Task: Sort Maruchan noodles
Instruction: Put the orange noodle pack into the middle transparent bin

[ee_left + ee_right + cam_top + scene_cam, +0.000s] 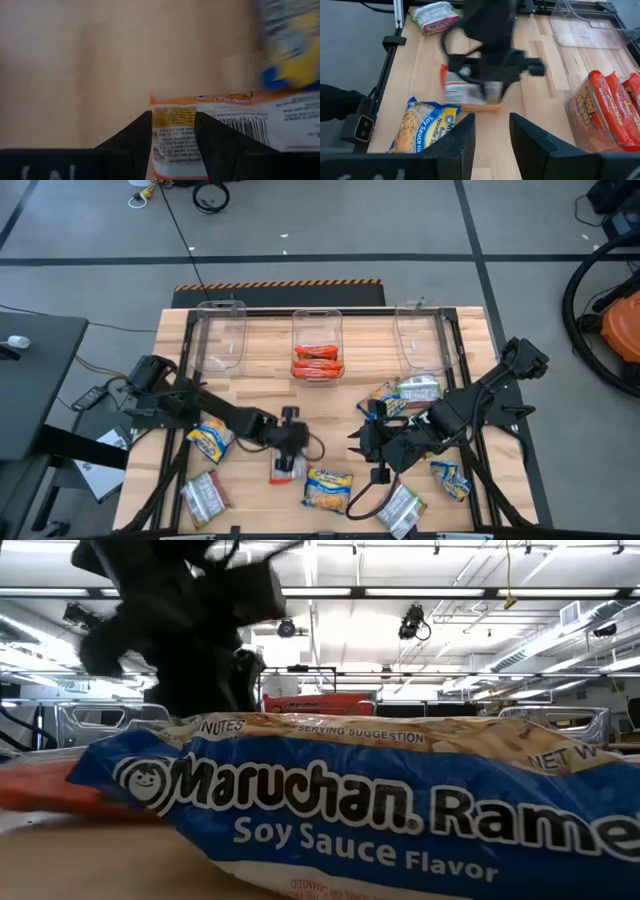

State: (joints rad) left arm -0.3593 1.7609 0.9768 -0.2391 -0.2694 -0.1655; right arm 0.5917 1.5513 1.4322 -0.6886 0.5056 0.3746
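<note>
- The left gripper (287,448) reaches to the middle of the wooden table (260,385), its jaws set on either side of an orange-edged ramen packet (285,468) lying flat with its printed back up; in the left wrist view the fingers (131,145) straddle the packet's end (175,135), though a firm clamp cannot be confirmed.
- The right gripper (372,448) hovers just right of centre, jaws apart and holding nothing; in its wrist view the two fingers (465,137) frame bare table.
- A yellow-and-blue soy sauce packet (328,488) lies at the near edge between the two grippers, filling the low view (380,810).
- The middle clear bin (318,345) at the far side holds orange-red packets (318,360), seen standing on edge in the right wrist view (605,110).
- The left clear bin (220,335) and the right clear bin (420,335) flank it along the far edge.
- Another yellow-and-blue packet (210,440) lies beside the left arm, with a silvery green-and-pink packet (204,496) at the near left corner.
- On the right, a silvery packet (418,391) and a yellow-and-blue one (383,400) lie in front of the right bin; one more yellow-and-blue packet (451,478) and a silvery one (402,508) lie near the right arm at the near edge.
</note>
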